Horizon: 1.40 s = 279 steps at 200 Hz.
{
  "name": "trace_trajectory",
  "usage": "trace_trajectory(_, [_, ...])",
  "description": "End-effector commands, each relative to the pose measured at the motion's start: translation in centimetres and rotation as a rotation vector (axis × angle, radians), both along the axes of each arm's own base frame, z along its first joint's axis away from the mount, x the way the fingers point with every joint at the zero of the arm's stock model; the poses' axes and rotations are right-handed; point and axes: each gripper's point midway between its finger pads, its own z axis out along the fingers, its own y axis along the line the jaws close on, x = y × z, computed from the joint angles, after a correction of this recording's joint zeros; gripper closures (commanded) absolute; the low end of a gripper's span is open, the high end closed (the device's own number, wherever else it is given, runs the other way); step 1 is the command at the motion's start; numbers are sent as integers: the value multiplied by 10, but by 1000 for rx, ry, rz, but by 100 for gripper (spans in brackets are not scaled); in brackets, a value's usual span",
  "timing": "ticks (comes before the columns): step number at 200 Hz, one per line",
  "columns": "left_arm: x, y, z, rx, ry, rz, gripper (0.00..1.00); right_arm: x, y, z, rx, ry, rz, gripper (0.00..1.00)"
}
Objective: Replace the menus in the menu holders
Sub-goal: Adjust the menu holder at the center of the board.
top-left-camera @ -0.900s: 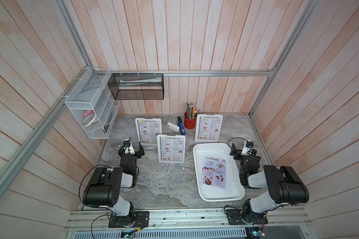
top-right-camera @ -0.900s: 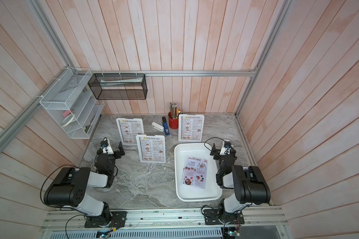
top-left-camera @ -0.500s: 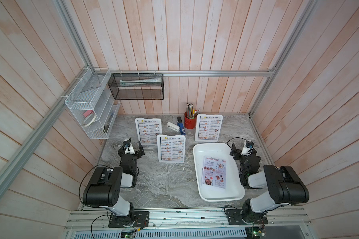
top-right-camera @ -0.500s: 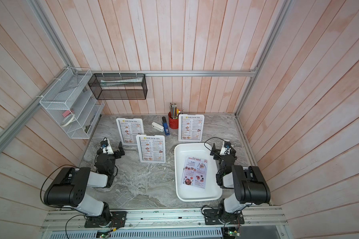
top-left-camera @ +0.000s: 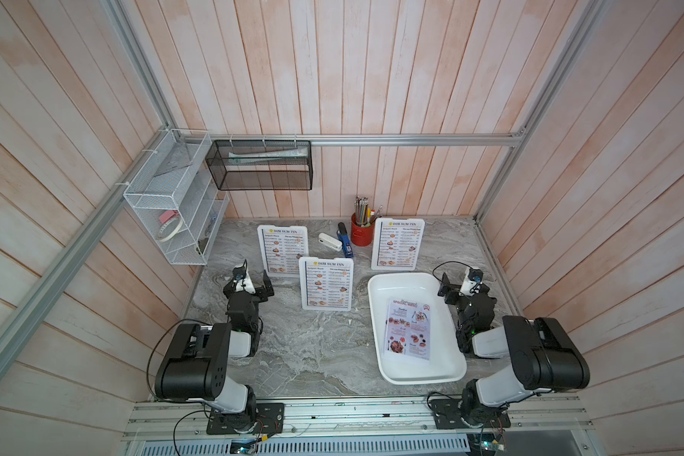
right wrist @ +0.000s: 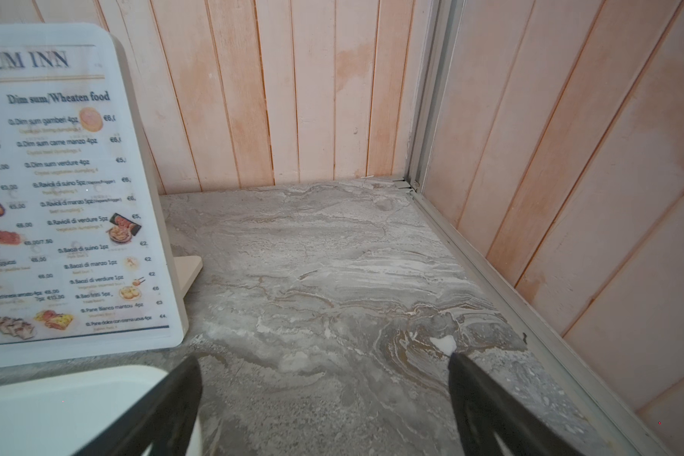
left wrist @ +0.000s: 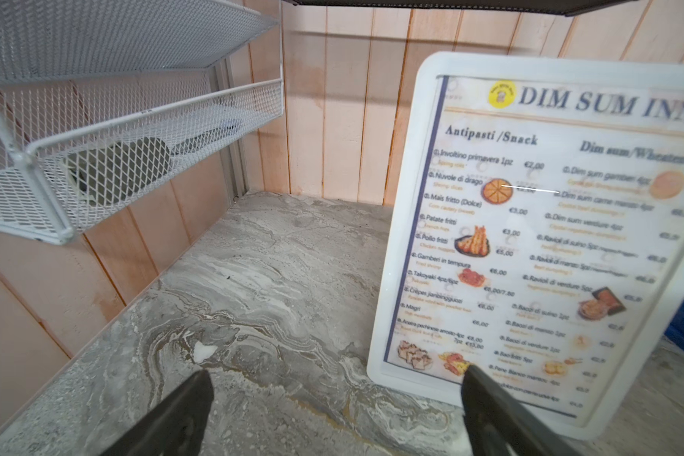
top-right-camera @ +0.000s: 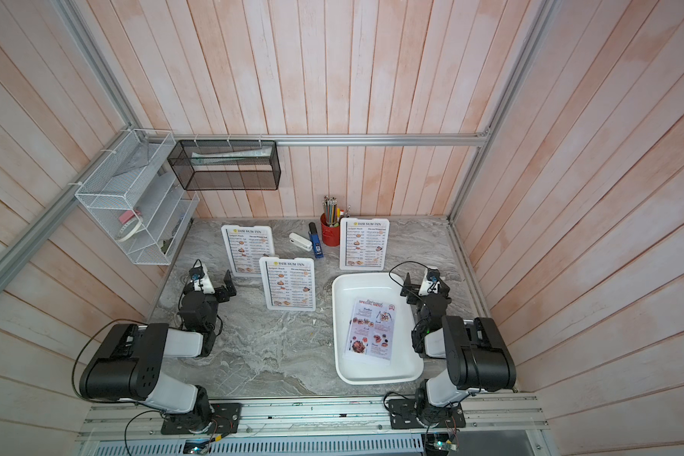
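Standing upright on marble tabletop [top-left-camera: 316, 355]: back-left holder [top-left-camera: 283, 248], centre holder [top-left-camera: 326, 284], back-right holder [top-left-camera: 399, 244], each showing DIM SUM INN menu [top-right-camera: 291, 286]. SPECIAL MENU sheet [top-left-camera: 408, 329] flat in white tray [top-left-camera: 376, 300]. Left gripper [top-left-camera: 253, 285] jaws apart, empty, just beside back-left holder. Right gripper [top-left-camera: 461, 290] jaws apart, empty, beside tray.

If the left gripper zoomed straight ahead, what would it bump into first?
Probably the edge of the menu holder: one finger of the left gripper lines up with it. It might just slip past to the wooden wall.
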Motion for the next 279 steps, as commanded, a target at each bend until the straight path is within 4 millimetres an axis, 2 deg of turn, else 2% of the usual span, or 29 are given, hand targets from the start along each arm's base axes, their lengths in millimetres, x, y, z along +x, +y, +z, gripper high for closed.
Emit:
trace_trajectory(1, [6, 9, 15, -25, 26, 51, 0, 13, -5, 22, 8, 22, -29, 2])
trace_trajectory(28, [7, 22, 31, -86, 60, 141, 0, 18, 12, 49, 54, 50, 64, 2])
trace_trajectory(48, [5, 26, 34, -189, 172, 197, 0, 15, 44, 69, 103, 58, 189, 2])
trace_trajectory(68, [-7, 15, 29, -319, 282, 227, 0, 2, 96, 83, 122, 64, 344, 2])
trace_trajectory(81, [-16, -2, 26, -345, 344, 206, 0, -10, 135, 92, 150, 58, 472, 2])
trace_trajectory(114, [-53, -33, -8, -420, 612, 198, 0, -47, 236, 97, 214, 87, 831, 3])
trace_trajectory(137, [-75, -60, -20, -446, 714, 124, 0, -60, 281, 94, 236, 98, 966, 3])
trace_trajectory(169, [-97, -88, -23, -473, 750, 45, 0, -51, 317, 83, 256, 129, 1037, 4])
trace_trajectory(198, [-102, -112, -27, -492, 770, -34, 0, -40, 339, 75, 265, 140, 1070, 4])
trace_trajectory(224, [-97, -132, -25, -510, 770, -96, 0, -35, 356, 72, 294, 143, 1115, 5])
trace_trajectory(239, [-92, -134, -25, -508, 770, -97, 0, -37, 366, 74, 299, 147, 1143, 6])
trace_trajectory(279, [-68, -138, -18, -455, 744, -104, 0, -61, 378, 83, 334, 155, 1212, 9])
